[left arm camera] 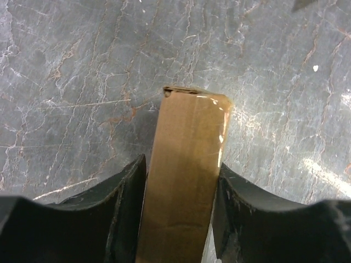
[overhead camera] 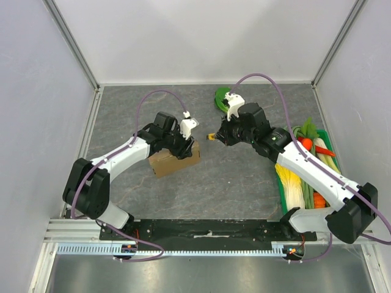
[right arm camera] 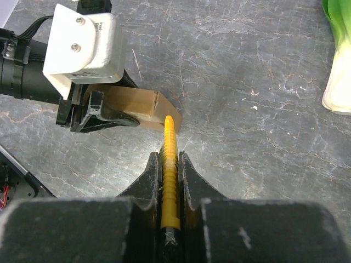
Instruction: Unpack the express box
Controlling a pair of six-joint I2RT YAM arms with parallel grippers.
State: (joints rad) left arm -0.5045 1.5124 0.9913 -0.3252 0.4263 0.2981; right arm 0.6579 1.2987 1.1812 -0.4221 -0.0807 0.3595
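Note:
The express box [overhead camera: 174,161] is a small flat brown cardboard box held up by my left gripper over the grey table left of centre. My left gripper [overhead camera: 183,148] is shut on the box; in the left wrist view the box [left arm camera: 186,175] fills the gap between my two black fingers [left arm camera: 123,208]. My right gripper [overhead camera: 221,138] is shut on a yellow ridged cutter [right arm camera: 169,175] whose tip points at the box's near corner [right arm camera: 159,109], just short of it. The cutter's tip also shows in the top view [overhead camera: 211,138], a short way right of the box.
A green crate [overhead camera: 308,177] with vegetables stands at the right edge. A green-and-white bok choy [overhead camera: 223,97] lies behind the right arm and also shows in the right wrist view [right arm camera: 337,66]. White walls enclose the table.

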